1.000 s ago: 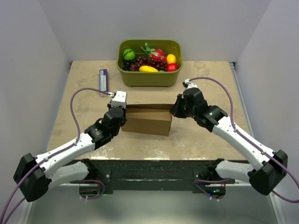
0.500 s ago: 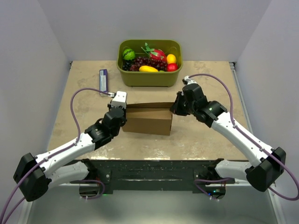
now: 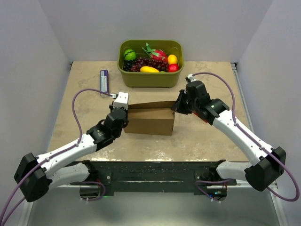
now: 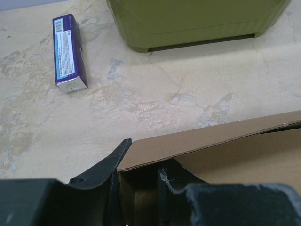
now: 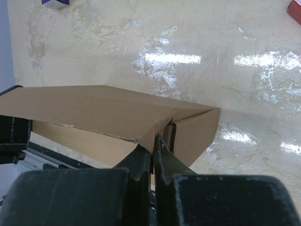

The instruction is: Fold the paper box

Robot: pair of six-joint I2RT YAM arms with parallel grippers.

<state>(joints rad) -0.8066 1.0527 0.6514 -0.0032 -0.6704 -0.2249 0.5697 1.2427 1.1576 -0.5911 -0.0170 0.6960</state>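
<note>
The paper box is a brown cardboard box standing on the table between the two arms. My left gripper is at its left end; in the left wrist view the left end wall stands between the two fingers, gripper closed on it. My right gripper is at the box's right rear corner; in the right wrist view the gripper is shut on the edge of the long top flap, holding it lifted and tilted over the box.
An olive-green tub of fruit stands behind the box, close to the raised flap. A small purple carton lies at the back left; it also shows in the left wrist view. The table's dark front edge is near.
My right gripper has moved back and up with the flap, raising the flap's right end. The left arm and box body have stayed put.
</note>
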